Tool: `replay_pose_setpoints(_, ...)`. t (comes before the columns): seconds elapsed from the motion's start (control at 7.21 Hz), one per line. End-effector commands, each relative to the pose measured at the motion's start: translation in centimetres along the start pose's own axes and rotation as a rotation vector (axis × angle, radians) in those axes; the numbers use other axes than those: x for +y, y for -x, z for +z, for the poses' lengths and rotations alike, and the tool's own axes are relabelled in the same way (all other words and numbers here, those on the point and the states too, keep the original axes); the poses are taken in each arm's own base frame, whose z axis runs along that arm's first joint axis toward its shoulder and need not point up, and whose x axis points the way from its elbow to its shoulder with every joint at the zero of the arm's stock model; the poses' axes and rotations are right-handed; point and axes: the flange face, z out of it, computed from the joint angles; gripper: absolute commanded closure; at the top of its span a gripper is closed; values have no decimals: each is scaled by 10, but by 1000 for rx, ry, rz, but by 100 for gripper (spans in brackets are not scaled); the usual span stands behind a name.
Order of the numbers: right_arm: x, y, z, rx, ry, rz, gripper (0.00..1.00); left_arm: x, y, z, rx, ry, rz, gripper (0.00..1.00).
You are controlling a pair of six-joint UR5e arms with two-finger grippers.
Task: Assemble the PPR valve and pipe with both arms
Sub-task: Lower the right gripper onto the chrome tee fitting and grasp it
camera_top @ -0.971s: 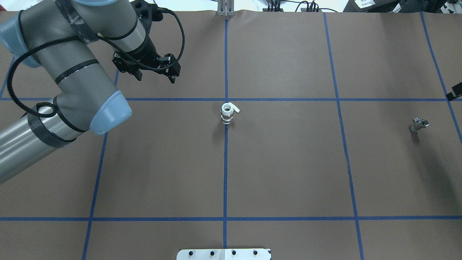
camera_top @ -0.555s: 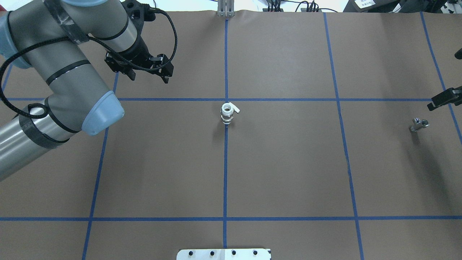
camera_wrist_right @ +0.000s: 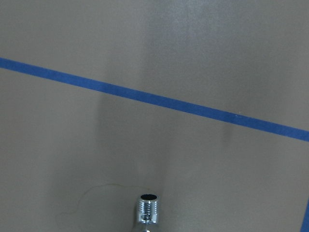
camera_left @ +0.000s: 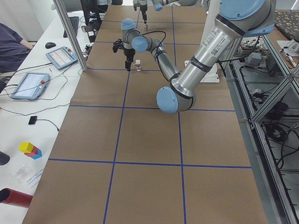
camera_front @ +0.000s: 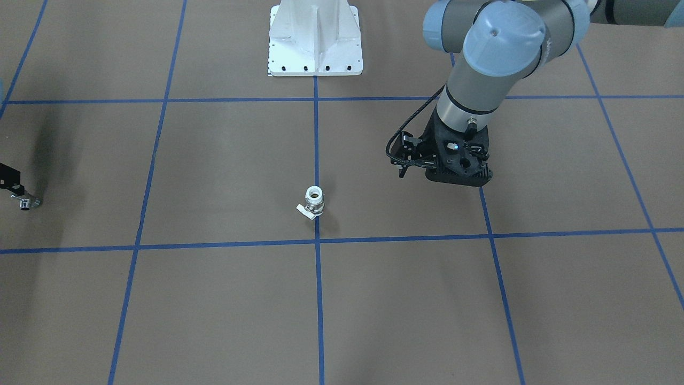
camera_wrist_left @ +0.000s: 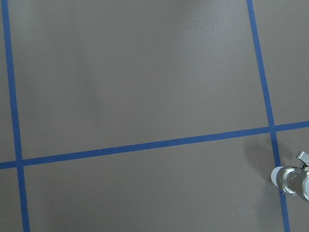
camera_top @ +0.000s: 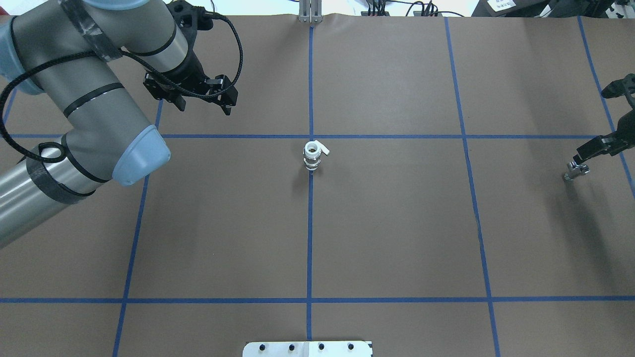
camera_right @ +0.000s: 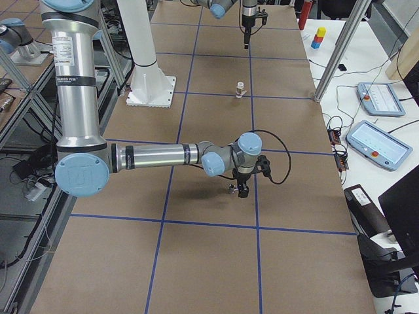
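The PPR valve stands upright on the centre blue line, white collar on top, lever tab pointing right; it also shows in the front view and at the left wrist view's edge. The chrome pipe lies at the table's far right, also in the right wrist view. My left gripper is open and empty, far to the valve's left and further back. My right gripper hangs at the right edge just over the pipe, its two black fingers apart, holding nothing.
The white bolted pedestal stands at the robot's side of the table. Blue tape lines grid the brown mat. A bench with tablets and metal posts runs along the table's back side.
My right gripper has come in from the right edge and now sits over the pipe. My left gripper drew a little to the left, then stopped. Valve and pipe have not moved.
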Motion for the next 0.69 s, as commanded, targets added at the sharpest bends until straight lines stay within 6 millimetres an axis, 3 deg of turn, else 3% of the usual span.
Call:
replay_pose_setpoints(0.0, 1, 13, 18, 29, 25, -27, 1, 0, 0, 1, 0, 0, 0, 0)
replay_pose_setpoints(0.28, 3, 16, 25, 27, 39, -29, 3, -1, 1, 2, -2, 2, -2, 0)
replay_pose_setpoints(0.56, 4, 17, 26, 22, 43, -36, 24, -1, 1, 2, -2, 2, -2, 0)
